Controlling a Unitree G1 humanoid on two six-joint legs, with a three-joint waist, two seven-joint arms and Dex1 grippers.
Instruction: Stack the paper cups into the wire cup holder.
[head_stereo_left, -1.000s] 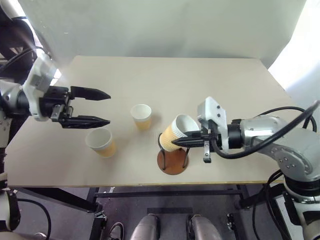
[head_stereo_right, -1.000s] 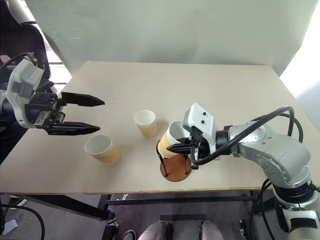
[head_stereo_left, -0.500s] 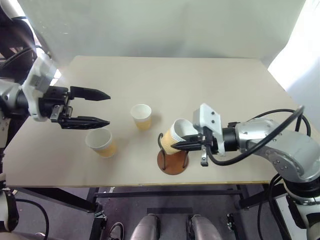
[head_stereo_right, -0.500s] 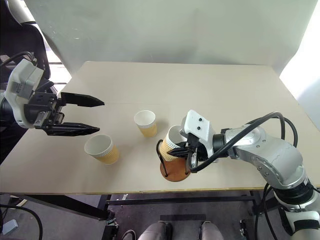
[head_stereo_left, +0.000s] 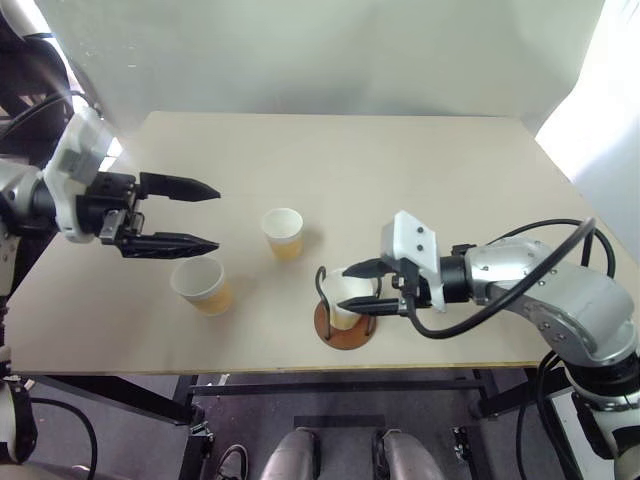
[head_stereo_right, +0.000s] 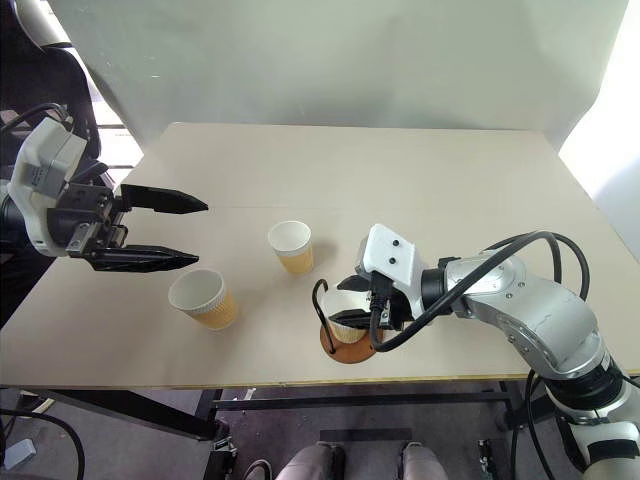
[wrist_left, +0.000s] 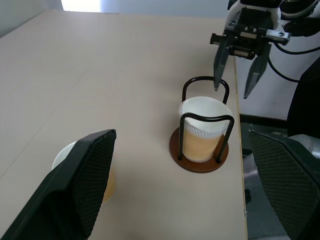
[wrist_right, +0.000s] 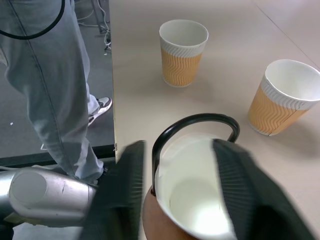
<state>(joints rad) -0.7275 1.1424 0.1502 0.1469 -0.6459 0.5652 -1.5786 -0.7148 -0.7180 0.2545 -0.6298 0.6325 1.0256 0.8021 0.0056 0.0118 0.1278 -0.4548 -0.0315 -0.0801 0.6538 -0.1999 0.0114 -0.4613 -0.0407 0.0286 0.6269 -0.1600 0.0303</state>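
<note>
Head view: the rust-brown wire cup holder (head_stereo_left: 345, 318) sits at the beige tabletop's (head_stereo_left: 400, 170) 6 o'clock edge. Three yellow-tan paper cups: one (head_stereo_left: 350, 300) inside, two (head_stereo_left: 283, 233) (head_stereo_left: 200, 284) toward 9 o'clock. Left wrist view: right tool (wrist_left: 235, 67) spread above. Head view: left tool (head_stereo_left: 205, 215) spread.

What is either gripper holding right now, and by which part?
Nothing. The right gripper stands open above the yellow-tan paper cup seated in the brown-based wire cup holder; the left gripper is open, empty.
</note>
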